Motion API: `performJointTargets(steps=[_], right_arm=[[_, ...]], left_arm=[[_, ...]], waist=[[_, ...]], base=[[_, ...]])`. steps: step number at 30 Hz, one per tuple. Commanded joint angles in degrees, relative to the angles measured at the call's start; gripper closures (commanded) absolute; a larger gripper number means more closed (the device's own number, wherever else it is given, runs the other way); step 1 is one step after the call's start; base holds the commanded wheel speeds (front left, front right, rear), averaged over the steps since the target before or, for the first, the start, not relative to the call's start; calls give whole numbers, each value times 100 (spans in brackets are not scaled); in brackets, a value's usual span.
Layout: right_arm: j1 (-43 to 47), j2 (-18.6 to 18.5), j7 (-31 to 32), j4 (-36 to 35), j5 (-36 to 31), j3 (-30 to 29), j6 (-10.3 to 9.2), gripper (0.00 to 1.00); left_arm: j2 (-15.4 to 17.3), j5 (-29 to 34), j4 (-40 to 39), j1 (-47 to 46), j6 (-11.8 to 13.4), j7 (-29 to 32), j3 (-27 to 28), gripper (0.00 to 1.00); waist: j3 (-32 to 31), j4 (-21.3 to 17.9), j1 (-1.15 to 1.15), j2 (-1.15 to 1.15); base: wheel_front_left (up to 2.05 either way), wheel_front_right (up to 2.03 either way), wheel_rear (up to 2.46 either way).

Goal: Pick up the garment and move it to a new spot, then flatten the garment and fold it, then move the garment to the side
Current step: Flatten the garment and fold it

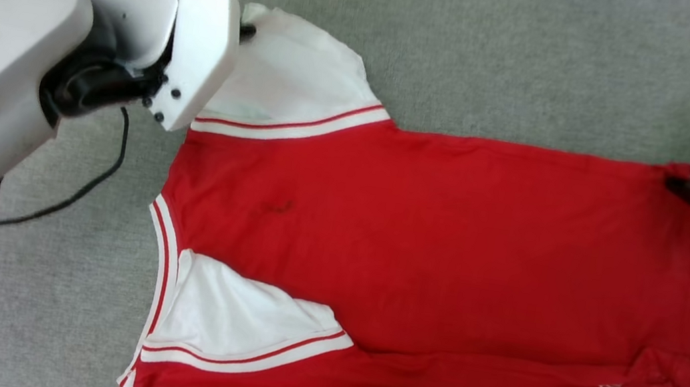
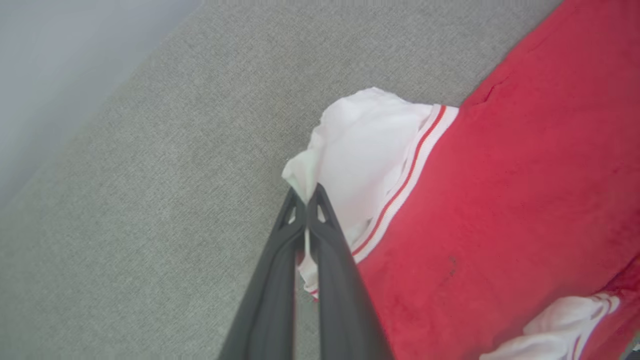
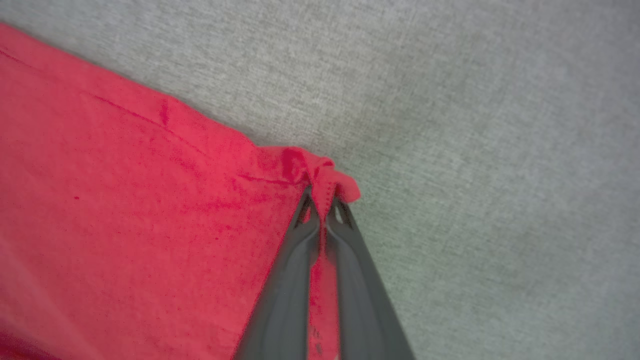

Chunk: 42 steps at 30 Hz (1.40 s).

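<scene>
Garment [image 1: 419, 244] lies spread on the grey bench [image 1: 473, 49], collar end toward the robot's left, hem toward its right. Mostly flat. The pick-up, shift and flattening look done.

Near long edge: a band of red appears turned over onto the body, with a crease running to the hem and the near sleeve [image 1: 233, 313] lying on top of it. Probably the first lengthwise fold, though I can't be sure. Some rumpling at the near hem corner.

Left gripper [image 2: 306, 200]: clamped on the tip of the far sleeve [image 2: 360, 150], white cloth pinched between the fingers. Right gripper [image 3: 322, 200]: clamped on the far hem corner, red cloth bunched at the tips and running down between the fingers. Both hold the far long edge, well apart.

My reading is that the fold is about half done and the far side is next to come over. After that, any crosswise fold and the move to the side are left.

Views:
- Head view gives the whole layout, the near band, a small dark mark on the chest, and a black cable [image 1: 46, 205] on the bench. White wrist plates hide most of both grips.
- Left wrist view shows the sleeve grip plainly, plus a pale strip past the bench edge.
- Right wrist view shows the puckered hem corner.
</scene>
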Motion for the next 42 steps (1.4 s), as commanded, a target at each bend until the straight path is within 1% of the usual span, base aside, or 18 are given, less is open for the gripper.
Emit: performJointTargets(steps=[1, 6, 9, 14, 15, 16, 17, 18, 22, 30, 33, 34, 35, 36, 37, 38, 40, 42], right_arm=[[54, -89, -197, 4, 92, 108, -5, 100], [338, -324, -853, -152, 148, 415, -5, 100], [568, -415, -1169, -229, 280, 553, -5, 100], [984, -631, -1455, -376, 440, 776, -5, 100], [984, -631, -1455, -376, 440, 776, -5, 100], [1237, -752, -1595, -484, 513, 856, -5, 100], [1332, -770, -1651, -518, 547, 879, -5, 100], [1635, -847, -1779, -616, 622, 913, -5, 100], [2048, -910, -1932, -689, 742, 905, -5, 100], [2668, -952, -2082, -670, 833, 798, -5, 100], [2795, -847, -2080, -571, 845, 791, -5, 100], [2811, -717, -2115, -394, 750, 814, -5, 100], [2811, -671, -2099, -326, 723, 852, -5, 100], [2802, -628, -2094, -271, 703, 868, -5, 98], [2776, -589, -2153, -226, 686, 850, -5, 51], [2731, -551, -2219, -187, 666, 808, -5, 0], [2676, -535, -2313, -202, 645, 781, -5, 0], [2622, -608, -2416, -294, 640, 731, -5, 0]], left_arm=[[44, -91, -75, 221, 0, -133, -44, 100], [225, -154, -288, 600, 1, -332, -156, 100], [411, -190, -464, 842, 1, -432, -178, 100], [704, -285, -863, 1326, 92, -566, -226, 100], [704, -285, -863, 1326, 92, -566, -226, 100], [917, -338, -1139, 1658, 208, -645, -254, 100], [978, -351, -1230, 1794, 258, -678, -267, 100], [1177, -421, -1506, 2231, 420, -763, -298, 100], [1337, -529, -1769, 2881, 605, -865, -337, 100], [1433, -616, -1892, 3877, 761, -970, -367, 100], [1341, -607, -1749, 4138, 744, -961, -376, 100], [1197, -584, -1549, 4314, 692, -971, -376, 100], [1155, -531, -1481, 4350, 676, -981, -371, 100], [1102, -487, -1399, 4375, 689, -1044, -370, 100], [1063, -407, -1332, 4372, 722, -1107, -371, 54], [1026, -331, -1268, 4353, 735, -1181, -369, 0], [983, -230, -1194, 4335, 734, -1367, -325, 0], [1000, -183, -1209, 4360, 771, -1579, -258, 0]], waist=[[-309, -43, 0, 0], [-754, -19, 0, 0], [-1042, -33, 0, 0], [-1415, -44, 0, 0], [-1415, -44, 0, 0], [-1588, -67, 0, 0], [-1652, -75, 0, 0], [-1776, -102, 0, 0], [-1850, -104, 0, 0], [-1827, -76, 0, 0], [-1747, -82, 0, 0], [-1674, -99, 0, 0], [-1663, -99, 0, 0], [-1654, -96, 0, 0], [-1654, -90, 0, 0], [-1662, -86, 0, 0], [-1723, -80, 0, 0], [-1808, -82, 0, 0]], base=[[0, 0, 0], [0, 0, 0], [0, 0, 0], [0, 0, 0], [0, 0, 0], [0, 0, 0], [0, 0, 0], [0, 0, 0], [0, 0, 0], [0, 0, 0], [0, 0, 0], [0, 0, 0], [0, 0, 0], [0, 0, 0], [0, 0, 0], [0, 0, 0], [0, 0, 0], [0, 0, 0]])
